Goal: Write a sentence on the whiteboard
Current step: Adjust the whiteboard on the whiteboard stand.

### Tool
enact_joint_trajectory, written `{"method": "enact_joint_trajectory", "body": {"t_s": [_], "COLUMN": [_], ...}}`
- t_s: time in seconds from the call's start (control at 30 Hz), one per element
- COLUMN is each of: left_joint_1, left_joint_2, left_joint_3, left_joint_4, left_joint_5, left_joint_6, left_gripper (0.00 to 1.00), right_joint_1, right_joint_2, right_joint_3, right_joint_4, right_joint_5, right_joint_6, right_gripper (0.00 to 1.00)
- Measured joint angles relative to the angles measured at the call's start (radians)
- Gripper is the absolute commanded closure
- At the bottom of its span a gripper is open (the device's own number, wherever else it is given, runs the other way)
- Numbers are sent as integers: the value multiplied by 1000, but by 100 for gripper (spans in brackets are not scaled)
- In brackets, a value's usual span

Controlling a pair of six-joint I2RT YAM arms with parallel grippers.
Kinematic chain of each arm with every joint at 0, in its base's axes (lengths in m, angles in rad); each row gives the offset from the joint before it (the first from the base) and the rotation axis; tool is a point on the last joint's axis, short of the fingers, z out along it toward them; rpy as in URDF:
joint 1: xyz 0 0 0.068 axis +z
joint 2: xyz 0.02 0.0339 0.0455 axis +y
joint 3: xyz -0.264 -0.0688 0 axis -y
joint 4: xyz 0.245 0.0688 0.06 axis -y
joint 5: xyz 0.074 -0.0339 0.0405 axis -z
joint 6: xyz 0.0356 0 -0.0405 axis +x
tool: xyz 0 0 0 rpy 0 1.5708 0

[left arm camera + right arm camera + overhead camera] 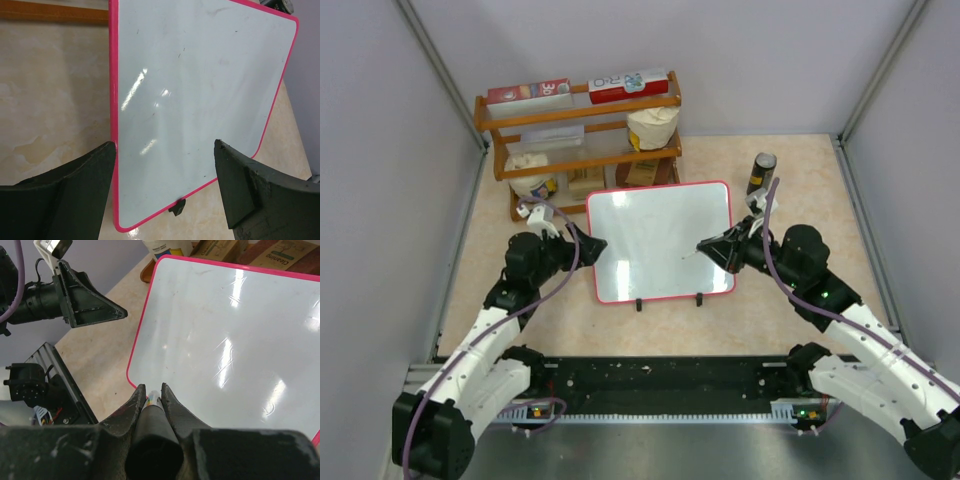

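The whiteboard (660, 240) (200, 90) (235, 325), glossy white in a pink frame, stands in the middle of the table on two black clip feet (640, 305). No sentence shows on it, only faint specks and glare. My left gripper (598, 248) (165, 145) is open at the board's left edge, and its lower-left corner shows between the fingers; I cannot tell whether they touch it. My right gripper (708, 248) (153, 388) is shut on a black marker (152, 425), whose tip points left over the board's right half, well clear of the surface.
A wooden rack (580, 120) with boxes, jars and paper rolls stands right behind the board. A dark can (761, 172) stands at the back right. Grey enclosure walls close in both sides, and a black rail (660, 375) runs along the near edge.
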Motion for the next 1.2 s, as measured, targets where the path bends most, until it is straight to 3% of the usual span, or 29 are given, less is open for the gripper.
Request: {"method": "enact_joint_trajectory", "body": {"t_s": [1.2], "left_joint_1": [8], "left_joint_2": [55], "left_joint_3": [16], "left_joint_4": [-55], "left_joint_5": [-14], "left_joint_6": [51], "left_gripper": [17], "right_joint_1": [-19], "right_joint_2": [-1], "right_joint_3": [0], "right_joint_4": [3], "right_joint_5": [-8], "right_joint_6": [2], "right_gripper": [100]}}
